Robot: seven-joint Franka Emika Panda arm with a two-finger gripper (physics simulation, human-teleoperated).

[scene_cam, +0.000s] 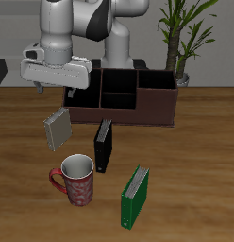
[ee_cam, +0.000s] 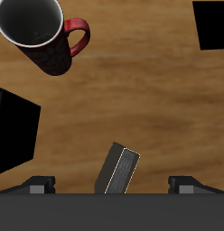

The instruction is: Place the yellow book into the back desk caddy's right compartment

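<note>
The yellow book (scene_cam: pixel 58 129) stands on edge on the table, in front of one end of the back desk caddy (scene_cam: pixel 124 112). In the wrist view the book (ee_cam: pixel 121 171) shows edge-on between my fingers. My gripper (scene_cam: pixel 53 92) hangs above the book, open, its fingertips (ee_cam: pixel 37 186) wide apart and touching nothing; in the wrist view the gripper (ee_cam: pixel 112 186) is centred over the book. The caddy's wide right compartment (scene_cam: pixel 157 95) is at the other end from the gripper.
A red mug (scene_cam: pixel 75 180) stands near the table's front edge and also shows in the wrist view (ee_cam: pixel 37 36). A black book (scene_cam: pixel 104 146) stands beside the yellow book. A green book (scene_cam: pixel 135 197) stands near the front. A potted plant (scene_cam: pixel 180 38) is behind the caddy.
</note>
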